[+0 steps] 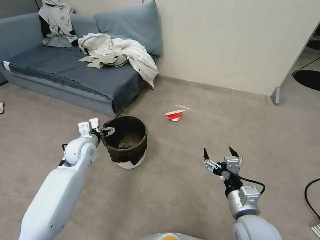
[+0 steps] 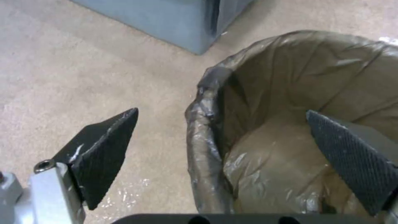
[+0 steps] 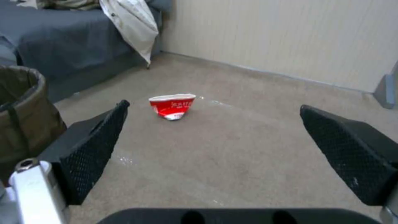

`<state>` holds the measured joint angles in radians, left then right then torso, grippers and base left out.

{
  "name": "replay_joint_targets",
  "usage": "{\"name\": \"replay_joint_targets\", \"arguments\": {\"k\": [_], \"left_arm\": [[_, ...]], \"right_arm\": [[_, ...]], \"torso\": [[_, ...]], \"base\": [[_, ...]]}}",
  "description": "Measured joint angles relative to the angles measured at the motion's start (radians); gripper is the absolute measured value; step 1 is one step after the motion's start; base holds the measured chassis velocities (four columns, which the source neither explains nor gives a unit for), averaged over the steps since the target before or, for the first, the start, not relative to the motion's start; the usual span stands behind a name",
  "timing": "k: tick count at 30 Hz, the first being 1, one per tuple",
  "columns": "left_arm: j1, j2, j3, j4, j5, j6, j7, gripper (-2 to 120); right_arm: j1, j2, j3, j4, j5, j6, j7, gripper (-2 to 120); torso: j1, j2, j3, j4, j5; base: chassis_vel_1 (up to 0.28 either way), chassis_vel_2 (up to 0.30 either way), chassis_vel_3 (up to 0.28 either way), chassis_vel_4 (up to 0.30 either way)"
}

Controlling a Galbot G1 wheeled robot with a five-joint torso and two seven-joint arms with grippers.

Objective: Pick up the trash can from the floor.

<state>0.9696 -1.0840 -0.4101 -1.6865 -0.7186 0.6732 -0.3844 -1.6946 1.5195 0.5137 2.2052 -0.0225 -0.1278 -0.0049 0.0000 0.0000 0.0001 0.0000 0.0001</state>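
The trash can [image 1: 128,141] is a small white bucket lined with a dark brown bag folded over its rim, standing upright on the beige floor [image 1: 173,193] beside the sofa corner. My left gripper [image 1: 106,130] is open at the can's left rim. In the left wrist view the left gripper [image 2: 222,112] straddles the bagged rim of the trash can [image 2: 290,77], one finger outside over the carpet and one inside. My right gripper [image 1: 218,150] hangs open over bare floor to the can's right. The right wrist view has the right gripper [image 3: 214,105] holding nothing, with the trash can [image 3: 20,109] at its edge.
A crushed red-and-white cup [image 1: 174,115] lies on the floor beyond the can, also facing the right wrist camera [image 3: 172,105]. A grey sofa [image 1: 66,73] with crumpled clothes [image 1: 116,53] stands close behind the can. A partition foot [image 1: 276,96] and a black cable [image 1: 311,196] lie to the right.
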Motion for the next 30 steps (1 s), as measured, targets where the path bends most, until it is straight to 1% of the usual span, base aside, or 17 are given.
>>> {"name": "replay_joint_targets", "arguments": {"k": [7, 14, 19, 20, 22, 23, 26, 27, 28, 29, 30], "left_arm": [[-0.015, 0.001, 0.008, 0.039, -0.02, 0.013, 0.004, 100], [-0.029, -0.009, 0.009, 0.059, -0.057, 0.034, 0.016, 100], [-0.033, -0.016, 0.012, 0.065, -0.062, 0.045, 0.015, 99], [-0.033, -0.017, 0.013, 0.066, -0.062, 0.048, 0.012, 97], [-0.036, -0.019, 0.016, 0.067, -0.066, 0.057, 0.002, 91], [-0.036, -0.019, 0.016, 0.067, -0.066, 0.057, 0.002, 91], [-0.044, -0.025, 0.02, 0.07, -0.087, 0.064, -0.024, 76], [-0.044, -0.025, 0.02, 0.07, -0.087, 0.064, -0.024, 76], [-0.045, -0.027, 0.021, 0.071, -0.092, 0.064, -0.03, 71], [-0.046, -0.028, 0.021, 0.071, -0.093, 0.064, -0.032, 69], [-0.046, -0.029, 0.022, 0.071, -0.096, 0.064, -0.036, 63]], "right_arm": [[-0.002, 0.001, 0.0, 0.011, 0.0, 0.001, 0.0, 100], [-0.006, 0.005, 0.002, 0.016, 0.0, 0.002, 0.0, 100], [-0.006, 0.005, 0.002, 0.018, -0.001, 0.003, 0.0, 100], [-0.006, 0.005, 0.002, 0.019, -0.001, 0.003, 0.0, 100], [-0.007, 0.005, 0.003, 0.021, -0.001, 0.003, 0.0, 100], [-0.007, 0.005, 0.003, 0.021, -0.001, 0.003, 0.0, 100], [-0.008, 0.004, 0.006, 0.026, -0.001, 0.004, 0.0, 100], [-0.008, 0.004, 0.006, 0.026, -0.001, 0.004, 0.0, 100], [-0.008, 0.003, 0.007, 0.027, -0.001, 0.004, 0.0, 100], [-0.008, 0.003, 0.007, 0.028, -0.001, 0.005, 0.0, 100], [-0.009, 0.002, 0.007, 0.028, 0.0, 0.005, 0.0, 100]], "torso": [[0.0, 0.0, 0.0, 0.0, -0.0002], [0.0, 0.0, 0.0, 0.0, -0.0001], [0.0, 0.0, 0.0, 0.0, 0.0], [0.0, 0.0, 0.0, 0.0, -0.0001], [0.0, 0.0, 0.0, 0.0, 0.0], [0.0, 0.0, 0.0, 0.0, 0.0], [0.0, 0.0, 0.0, -0.0001, 0.0], [0.0, 0.0, 0.0, -0.0001, 0.0], [0.0, 0.0, 0.0, 0.0, -0.0001], [0.0, 0.0, 0.0, 0.0, -0.0001], [0.0, 0.0, 0.0, 0.0, 0.0]], "base": [[0.0, 0.0, 0.0, 0.0], [0.0, 0.0, 0.0, 0.0], [0.0, 0.0, 0.0, 0.0], [0.0, 0.0, 0.0, 0.0], [0.0, 0.0, 0.0, 0.0], [0.0, 0.0, 0.0, 0.0], [0.0, 0.0, 0.0, 0.0], [0.0, 0.0, 0.0, 0.0], [0.0, 0.0, 0.0, 0.0], [0.0, 0.0, 0.0, 0.0], [0.0, 0.0, 0.0, 0.0]]}}
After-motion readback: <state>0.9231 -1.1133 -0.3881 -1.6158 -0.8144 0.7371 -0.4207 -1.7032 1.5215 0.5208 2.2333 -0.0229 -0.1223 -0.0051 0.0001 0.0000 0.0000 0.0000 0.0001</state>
